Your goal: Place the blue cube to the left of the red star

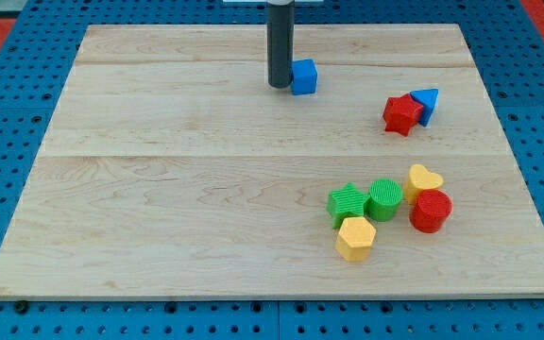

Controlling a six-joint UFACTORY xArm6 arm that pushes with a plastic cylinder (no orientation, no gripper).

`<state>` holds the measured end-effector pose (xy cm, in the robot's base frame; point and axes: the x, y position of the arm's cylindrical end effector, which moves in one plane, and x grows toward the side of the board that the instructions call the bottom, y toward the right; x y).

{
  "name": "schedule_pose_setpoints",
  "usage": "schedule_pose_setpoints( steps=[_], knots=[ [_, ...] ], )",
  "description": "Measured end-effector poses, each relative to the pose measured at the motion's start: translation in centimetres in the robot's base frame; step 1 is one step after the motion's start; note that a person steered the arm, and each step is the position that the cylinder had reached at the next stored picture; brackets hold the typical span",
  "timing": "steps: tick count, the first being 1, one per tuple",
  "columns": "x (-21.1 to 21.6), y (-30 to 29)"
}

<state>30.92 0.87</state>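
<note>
Nearest the view's bottom, a yellow hexagon [355, 237], green star [347, 204], green cylinder [384, 198], red cylinder [431, 211] and yellow heart [424, 178] cluster. Farther up, the red star [401, 114] touches a blue triangular block [427, 103]. Farthest, my tip [280, 85], a bare rod grasping nothing, touches the blue cube [303, 76] on its left side.

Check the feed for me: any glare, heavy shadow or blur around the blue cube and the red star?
Camera view: lighting is even and soft, no glare on the wooden board. My tip and the blue cube touching its right side are sharp, shadows faint. The red star is crisp too, but it overlaps the blue block behind it. No visible distortion.
</note>
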Motion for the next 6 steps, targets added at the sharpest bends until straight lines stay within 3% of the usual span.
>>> schedule_pose_setpoints(
  steps=[2,4,6],
  knots=[
    [-4.1,-0.3],
    [6.4,6.2],
    [8.9,5.2]
  ],
)
